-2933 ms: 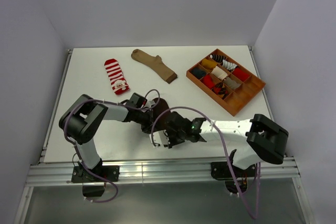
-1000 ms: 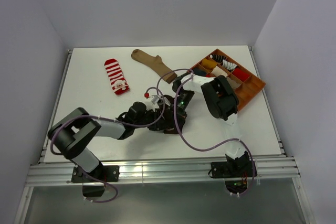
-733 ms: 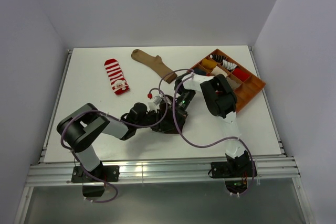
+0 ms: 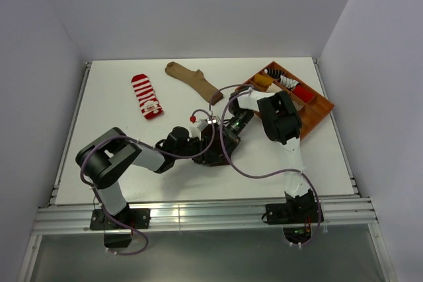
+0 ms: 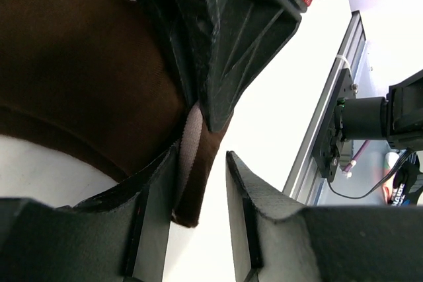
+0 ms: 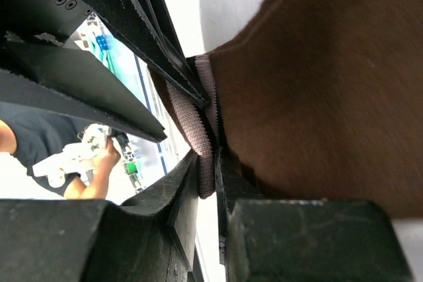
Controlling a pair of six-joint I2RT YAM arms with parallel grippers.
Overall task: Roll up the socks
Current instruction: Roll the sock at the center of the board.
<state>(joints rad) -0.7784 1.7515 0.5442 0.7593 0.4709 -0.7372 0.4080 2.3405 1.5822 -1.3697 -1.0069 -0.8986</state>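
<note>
Both arms sit nearer 1 o'clock now. My right gripper (image 6: 208, 176) pinches the dark brown sock (image 6: 310, 84) by its cuff (image 6: 201, 137); my left gripper (image 5: 198, 183), spread around it, should close squarely before rolling.

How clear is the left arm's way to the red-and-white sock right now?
Probably yes: only bare table lies between the left gripper and the red-and-white sock, though its open fingers straddle the cuff of the dark brown sock.

Left to right lie the leftmost sock (image 4: 146, 96), the far sock (image 4: 195, 82) and the tray (image 4: 322, 115), the near sock (image 5: 66, 64) before them.
</note>
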